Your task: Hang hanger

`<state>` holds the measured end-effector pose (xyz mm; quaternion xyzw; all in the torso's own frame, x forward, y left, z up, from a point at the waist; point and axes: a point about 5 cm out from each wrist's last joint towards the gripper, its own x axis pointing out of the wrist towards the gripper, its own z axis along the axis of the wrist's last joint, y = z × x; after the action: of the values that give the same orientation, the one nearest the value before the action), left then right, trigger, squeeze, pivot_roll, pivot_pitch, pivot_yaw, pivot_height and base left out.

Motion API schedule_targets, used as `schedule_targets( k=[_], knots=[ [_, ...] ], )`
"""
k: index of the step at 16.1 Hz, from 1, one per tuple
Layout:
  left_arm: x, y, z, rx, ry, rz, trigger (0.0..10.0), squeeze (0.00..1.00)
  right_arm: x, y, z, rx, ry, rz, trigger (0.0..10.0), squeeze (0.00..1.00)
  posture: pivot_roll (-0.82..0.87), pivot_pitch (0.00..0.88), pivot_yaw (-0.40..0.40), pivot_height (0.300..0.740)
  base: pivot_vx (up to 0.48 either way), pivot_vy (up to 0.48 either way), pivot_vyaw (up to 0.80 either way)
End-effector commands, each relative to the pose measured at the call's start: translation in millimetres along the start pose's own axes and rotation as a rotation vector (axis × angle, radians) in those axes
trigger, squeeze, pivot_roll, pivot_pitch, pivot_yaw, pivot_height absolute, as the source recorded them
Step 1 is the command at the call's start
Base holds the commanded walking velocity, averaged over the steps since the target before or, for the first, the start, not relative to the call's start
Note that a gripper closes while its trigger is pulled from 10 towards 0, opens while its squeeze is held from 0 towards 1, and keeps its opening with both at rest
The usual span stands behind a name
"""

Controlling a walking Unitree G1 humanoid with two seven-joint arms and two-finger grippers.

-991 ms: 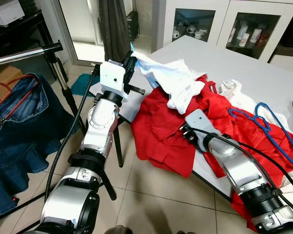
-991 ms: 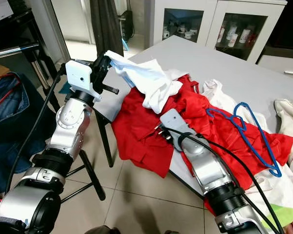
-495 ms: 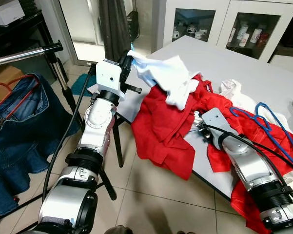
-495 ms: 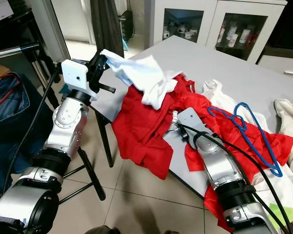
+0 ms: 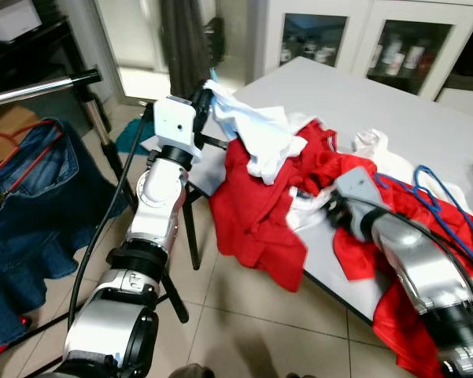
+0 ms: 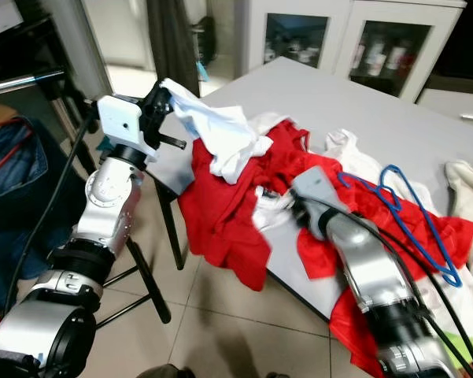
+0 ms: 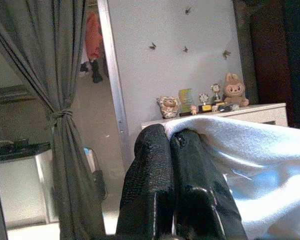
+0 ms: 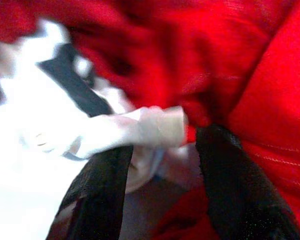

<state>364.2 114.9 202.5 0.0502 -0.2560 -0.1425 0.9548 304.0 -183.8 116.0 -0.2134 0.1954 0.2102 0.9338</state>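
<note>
Pinching the limp white garment [image 5: 256, 130] clenched, left tool [image 7: 170, 142] contrasts with released right tool [image 8: 159, 150] over red cloth [image 5: 260, 213]; rigid, light blue hanger [image 5: 433, 201] on desk [image 5: 362, 98] best gripped at its hook.

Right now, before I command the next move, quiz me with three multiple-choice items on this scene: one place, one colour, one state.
1. Where does the blue hanger lie?
A. On the garments on the grey table
B. On the floor
C. On the chrome rail

2. What colour is the cloth in the left claw?
A. Red
B. White
C. Denim blue

3. How are the right claw's fingers?
A. Shut on the hanger
B. Apart, amid red and white cloth
C. Shut on nothing

Answers: 1 A, it rests on red fabric on the tabletop. 2 B, the white cloth hangs from the pinched fingers. 3 B, a gap shows between them.
</note>
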Motion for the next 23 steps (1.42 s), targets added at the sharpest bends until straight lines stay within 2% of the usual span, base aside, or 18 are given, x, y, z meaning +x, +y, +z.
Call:
schedule_targets(
  k=[1,3,6,11,12,13,16,21,22,23],
  knots=[
    [8.0,4.0,13.2,0.004,-0.06,0.02,10.0,0.0,-6.4,5.8,3.2,-0.031,-0.014,0.085,10.0,0.0,0.03,0.003,0.061,0.74,0.0,0.0,0.0],
    [8.0,2.4,12.7,0.001,-0.058,0.017,10.0,0.0,-16.7,2.4,7.3,-0.066,-0.039,0.124,10.0,0.0,0.02,0.004,0.061,0.74,0.0,0.0,0.0],
    [8.4,1.0,12.5,-0.002,-0.057,0.014,10.0,0.0,-27.1,-9.8,20.5,-0.061,-0.086,0.112,10.0,0.0,0.02,0.006,0.061,0.74,0.0,0.0,0.0],
    [8.6,1.2,12.6,-0.002,-0.056,0.012,10.0,0.0,-34.3,-12.4,35.0,-0.039,-0.154,0.141,10.0,0.0,0.02,0.004,0.063,0.74,0.0,0.0,0.0],
    [8.7,1.4,12.7,0.0,-0.056,0.011,10.0,0.0,-37.7,-4.4,42.3,-0.024,-0.2,0.205,10.0,0.0,0.02,0.004,0.063,0.74,0.0,0.0,0.0],
    [8.7,1.4,12.7,0.0,-0.056,0.011,10.0,0.0,-37.7,-4.4,42.3,-0.024,-0.2,0.205,10.0,0.0,0.02,0.004,0.063,0.74,0.0,0.0,0.0],
    [8.8,2.1,12.7,0.002,-0.055,0.011,10.0,0.0,-41.2,22.3,48.4,-0.035,-0.272,0.364,10.0,0.0,0.02,0.004,0.065,0.74,0.0,0.0,0.0],
    [10.2,-0.9,13.0,-0.004,-0.057,0.004,10.0,0.0,-13.6,66.0,51.8,0.022,-0.275,0.432,10.0,0.0,0.03,0.0,0.064,0.74,0.0,0.0,0.0],
    [10.2,-1.0,13.1,-0.004,-0.057,0.004,10.0,0.0,-11.7,68.8,53.2,0.024,-0.28,0.433,10.0,0.0,0.03,0.0,0.064,0.74,0.0,0.0,0.0],
    [9.9,-1.1,12.6,-0.005,-0.055,0.003,10.0,0.0,-2.8,74.3,57.3,0.027,-0.284,0.411,10.0,0.0,0.03,0.0,0.064,0.74,0.0,0.0,0.0]
  ],
)
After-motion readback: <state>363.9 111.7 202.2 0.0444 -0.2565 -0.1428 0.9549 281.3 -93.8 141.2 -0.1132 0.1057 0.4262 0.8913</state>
